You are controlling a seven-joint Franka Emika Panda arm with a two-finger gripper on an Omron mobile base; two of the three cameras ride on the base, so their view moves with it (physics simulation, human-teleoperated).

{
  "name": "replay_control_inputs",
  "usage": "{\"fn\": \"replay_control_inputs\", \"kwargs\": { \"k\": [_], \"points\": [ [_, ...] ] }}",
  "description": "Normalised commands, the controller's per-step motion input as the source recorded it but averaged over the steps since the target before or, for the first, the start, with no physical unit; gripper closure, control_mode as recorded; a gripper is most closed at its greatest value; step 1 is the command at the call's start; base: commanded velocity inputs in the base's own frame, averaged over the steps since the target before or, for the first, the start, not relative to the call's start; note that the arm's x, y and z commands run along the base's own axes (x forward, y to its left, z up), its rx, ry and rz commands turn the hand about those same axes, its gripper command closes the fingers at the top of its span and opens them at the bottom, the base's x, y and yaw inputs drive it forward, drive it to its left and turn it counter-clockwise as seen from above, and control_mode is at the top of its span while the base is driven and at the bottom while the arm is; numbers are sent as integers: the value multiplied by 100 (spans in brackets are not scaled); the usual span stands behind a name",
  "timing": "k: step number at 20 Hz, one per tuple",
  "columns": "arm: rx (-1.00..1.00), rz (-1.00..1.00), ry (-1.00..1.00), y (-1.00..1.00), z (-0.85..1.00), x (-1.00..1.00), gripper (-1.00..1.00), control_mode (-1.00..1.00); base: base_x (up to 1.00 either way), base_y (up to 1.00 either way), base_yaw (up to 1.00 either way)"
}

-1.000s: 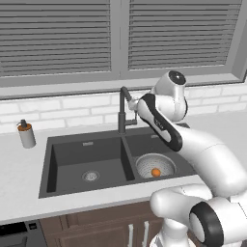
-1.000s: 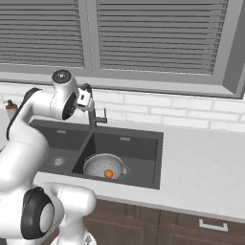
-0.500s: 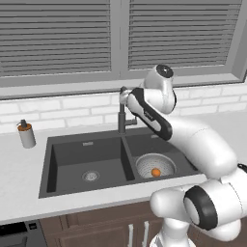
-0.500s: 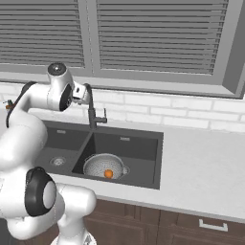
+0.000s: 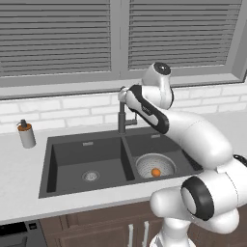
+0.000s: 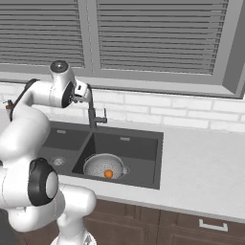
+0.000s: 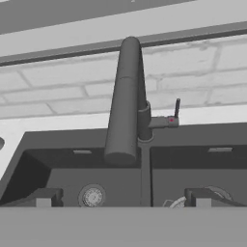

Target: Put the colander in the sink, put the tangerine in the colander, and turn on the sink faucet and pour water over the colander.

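You see the fingers (image 7: 44,197) spread wide, empty, aimed at the faucet (image 7: 126,101) above the sink (image 5: 67,157). The colander (image 5: 154,165) sits in the right basin, the tangerine (image 5: 156,172) inside it.

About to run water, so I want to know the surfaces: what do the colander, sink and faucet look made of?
Colander: seemingly thin metal, silver-white, with fine perforations speckling its wall. Sink: dark grey and matte, no glare, so composite or coated metal; cannot tell which. Faucet: dark grey, smooth satin finish with soft shading along the spout, probably coated metal.
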Motion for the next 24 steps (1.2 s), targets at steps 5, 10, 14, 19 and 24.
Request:
{"fn": "replay_control_inputs", "kwargs": {
  "k": [5, 10, 14, 19, 24],
  "points": [
    [-1, 0, 1, 0, -10, 38, -100, -100, 0, 0, 0],
    [-3, 0, 1, 1, -17, 37, -100, -100, 0, 0, 0],
    [-2, 0, 1, 15, -9, 36, -100, -100, 0, 0, 0],
    [-1, 0, 0, 17, -1, 36, -100, -100, 0, 0, 0],
    [-2, 0, 0, -3, -19, 2, -100, -100, 0, 0, 0]
  ]
}}
